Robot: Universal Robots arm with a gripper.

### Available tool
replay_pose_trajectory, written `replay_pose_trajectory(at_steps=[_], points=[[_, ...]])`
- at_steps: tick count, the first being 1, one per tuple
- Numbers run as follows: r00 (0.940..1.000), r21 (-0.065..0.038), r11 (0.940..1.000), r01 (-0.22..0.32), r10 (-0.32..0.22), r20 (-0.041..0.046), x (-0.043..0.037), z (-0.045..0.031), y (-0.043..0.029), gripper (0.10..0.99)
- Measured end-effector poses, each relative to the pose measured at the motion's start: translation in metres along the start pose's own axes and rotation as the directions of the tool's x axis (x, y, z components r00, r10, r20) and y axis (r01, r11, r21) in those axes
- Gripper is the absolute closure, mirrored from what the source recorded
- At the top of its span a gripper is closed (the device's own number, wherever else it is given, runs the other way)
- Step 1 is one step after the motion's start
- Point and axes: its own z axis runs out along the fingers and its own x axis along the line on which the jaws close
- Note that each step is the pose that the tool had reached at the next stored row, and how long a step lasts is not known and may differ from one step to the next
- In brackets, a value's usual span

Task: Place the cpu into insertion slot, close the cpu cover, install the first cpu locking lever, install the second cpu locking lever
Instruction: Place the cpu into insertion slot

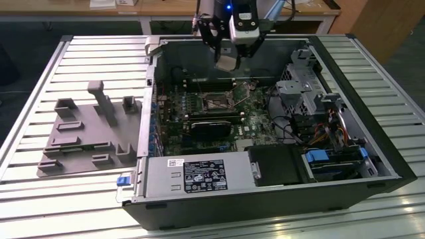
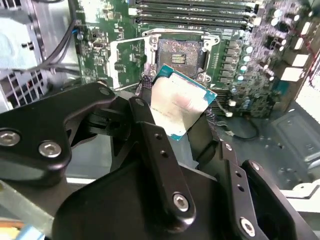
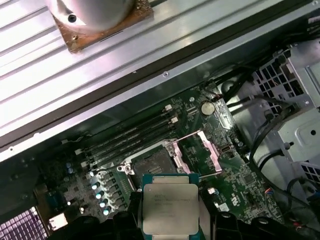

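Gripping the cpu (image 3: 170,210) by two opposite edges, with the gripper (image 2: 176,107) clamped on it. Hovering over the motherboard (image 1: 199,107) inside the computer case (image 1: 371,124), not yet touching the bare insertion slot (image 2: 180,55). Showing the cpu cover (image 3: 201,151) flipped open just beside that slot.

An open computer case (image 1: 381,164) lies on a slatted metal table (image 1: 79,55); the gripper (image 1: 228,58) hangs over the case's far wall, clamped on the cpu (image 1: 226,63), a pale square held above the motherboard; below and nearer the camera sits the insertion slot (image 1: 216,102), dark-centred with a silver rim, well apart from the chip; a black card (image 1: 212,129) lies just in front of the slot; a power supply (image 1: 196,174) fills the near edge; a grey moulded fixture (image 1: 73,144) rests on the table at the exterior view's left.
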Motion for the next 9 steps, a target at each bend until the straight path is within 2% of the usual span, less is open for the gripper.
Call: replay_pose_trajectory(at_steps=[4, 9], points=[[0.9985, -0.001, 0.9985, -0.055, 0.055, 0.0049, 0.0002, 0.0039, -0.0005, 0.553], [0.9936, -0.002, 0.9936, -0.113, 0.113, 0.0099, 0.0015, 0.0081, -0.0016, 0.553]])
